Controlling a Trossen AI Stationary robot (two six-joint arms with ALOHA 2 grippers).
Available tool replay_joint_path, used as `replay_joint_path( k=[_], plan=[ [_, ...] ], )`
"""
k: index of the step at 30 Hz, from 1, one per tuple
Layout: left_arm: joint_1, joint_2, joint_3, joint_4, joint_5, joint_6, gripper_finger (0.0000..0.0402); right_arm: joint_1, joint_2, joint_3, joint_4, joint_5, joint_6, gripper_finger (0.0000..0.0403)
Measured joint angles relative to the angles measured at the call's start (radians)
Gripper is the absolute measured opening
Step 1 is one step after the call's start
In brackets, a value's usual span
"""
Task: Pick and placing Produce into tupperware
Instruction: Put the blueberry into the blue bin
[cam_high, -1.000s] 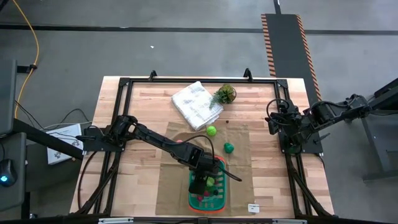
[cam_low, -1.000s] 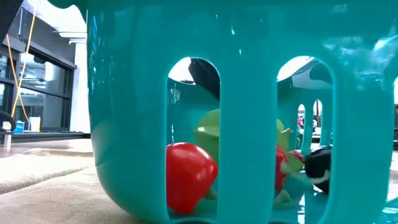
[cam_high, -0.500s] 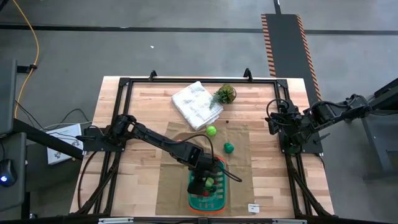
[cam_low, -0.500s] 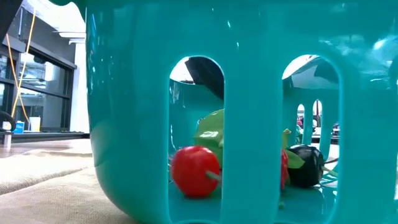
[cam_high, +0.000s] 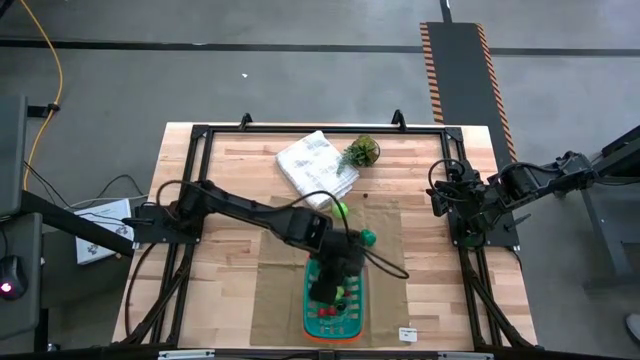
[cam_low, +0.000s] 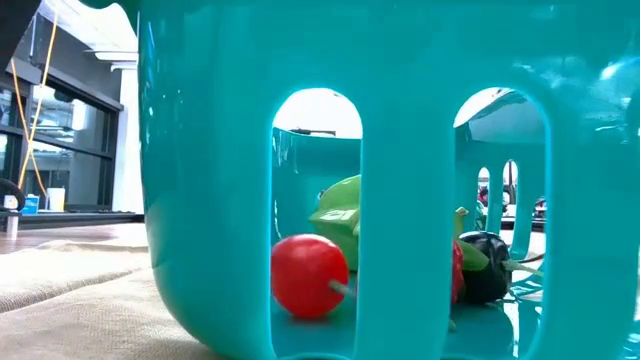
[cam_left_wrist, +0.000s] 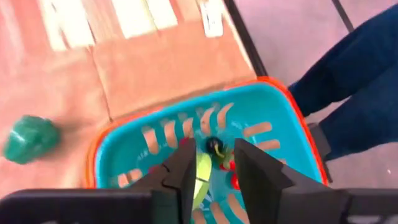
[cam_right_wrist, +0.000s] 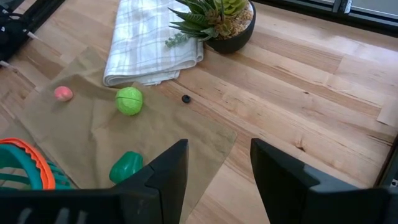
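The tupperware (cam_high: 335, 312), a teal basket with an orange rim (cam_left_wrist: 273, 84), stands on brown paper near the table's front edge. It holds several produce pieces: a red ball (cam_low: 308, 276), a light green piece (cam_low: 340, 212) and a dark one (cam_low: 486, 266). My left gripper (cam_left_wrist: 214, 167) hangs above the basket's inside, open, nothing between its fingers. Outside the basket lie a light green ball (cam_right_wrist: 129, 101), a dark green piece (cam_right_wrist: 126, 166) and a pink piece (cam_right_wrist: 63, 93). My right gripper (cam_right_wrist: 214, 168) waits open at the table's right edge.
A folded white cloth (cam_high: 315, 168) and a potted plant (cam_high: 360, 152) sit at the far middle of the table. A small white card (cam_high: 407, 334) lies near the front edge. A person's leg in blue trousers (cam_left_wrist: 360, 81) stands just beyond the table's front edge.
My left gripper has risen out of the basket; its dark finger, seen earlier through a slot in the low view, is gone from there. Inside the basket the red ball and the dark piece have shifted and settled on the bottom.
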Motion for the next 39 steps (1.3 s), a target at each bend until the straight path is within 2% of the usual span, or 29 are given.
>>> replay_joint_path(
  k=[7,11,15,19,26,31,36,39],
  plan=[
    [0.048,0.000,0.157,-0.147,-0.013,0.004,0.0050,0.000,0.000,0.000,0.003,-0.032,-0.012,0.0165],
    [0.084,0.000,0.196,-0.235,-0.011,0.003,0.0026,0.000,0.000,0.000,0.009,-0.066,-0.032,0.0165],
    [0.115,0.002,0.238,-0.290,0.072,0.028,0.0004,0.000,0.000,0.000,0.061,-0.093,-0.079,0.0165],
    [0.143,0.000,0.279,-0.363,0.117,0.046,0.0008,0.000,0.000,0.000,0.130,-0.157,-0.134,0.0165],
    [0.193,-0.094,0.264,-0.443,0.131,0.087,0.0002,0.000,0.000,0.000,0.153,-0.169,-0.150,0.0165],
    [0.234,-0.186,0.264,-0.492,0.129,0.097,0.0002,0.000,0.000,0.000,0.243,-0.166,-0.186,0.0165],
    [0.289,-0.285,0.263,-0.563,0.040,0.101,0.0002,0.000,0.002,0.000,0.366,-0.174,-0.236,0.0165],
    [0.324,-0.351,0.264,-0.586,0.025,0.113,0.0001,0.000,0.003,0.000,0.449,-0.170,-0.268,0.0165]
  ],
)
